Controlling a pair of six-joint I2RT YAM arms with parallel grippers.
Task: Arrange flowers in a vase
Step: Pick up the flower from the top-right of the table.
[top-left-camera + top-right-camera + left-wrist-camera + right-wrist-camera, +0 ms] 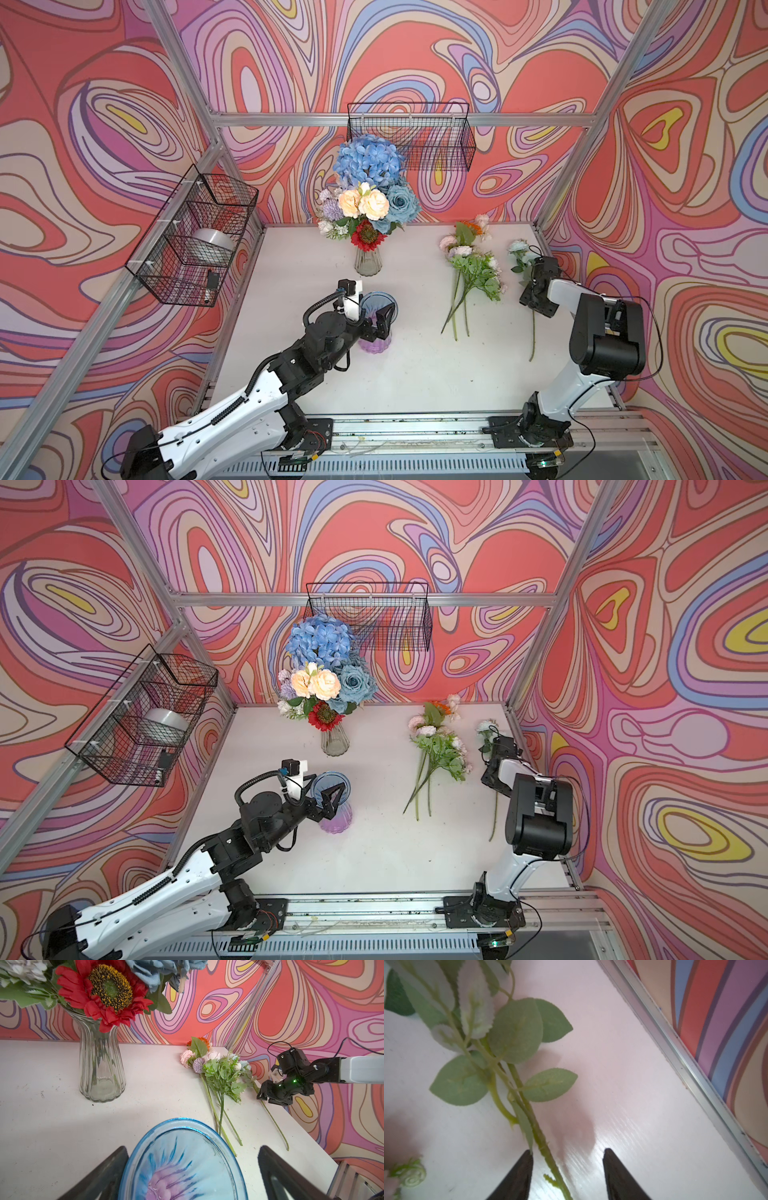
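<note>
The single flower (529,1109) lies flat on the table. Its thin, slightly knobby green stem passes between the two dark, pointed fingers (519,1174) of the right gripper (568,1150). The jaws stand partly apart, much wider than the stem, and they do not press it. The stem runs closer to one finger, where a narrow leaf reaches the tip. Just ahead of this gripper the stem branches into oval leaves (517,1030) with a matte, cloth-like surface and finely toothed edges. In a top view the pale bloom (517,246) lies beyond the gripper, toward the back wall.

To the left of the right gripper, near but apart from it, a loose bunch (471,266) lies on the table. It has small round pink and lilac pompoms, an orange head, feathery green leaves and long bare stems.

The left gripper (193,1147) is opened wide, with one finger on each side of the flared rim of a blue glass vase (182,1124). The glass is ribbed, blue at the mouth and purple in the lower body. One finger is just beside the rim; at the other a clear gap shows.

Beyond the left gripper, well apart, a clear ribbed glass vase (367,262) stands upright with a bouquet (368,199). A red sunflower (108,991) with a dark grainy centre hangs over the lip. Above it are peach roses, an aqua rose and a large blue hydrangea.

The table (415,374) is white and matte, with small marks.
</note>
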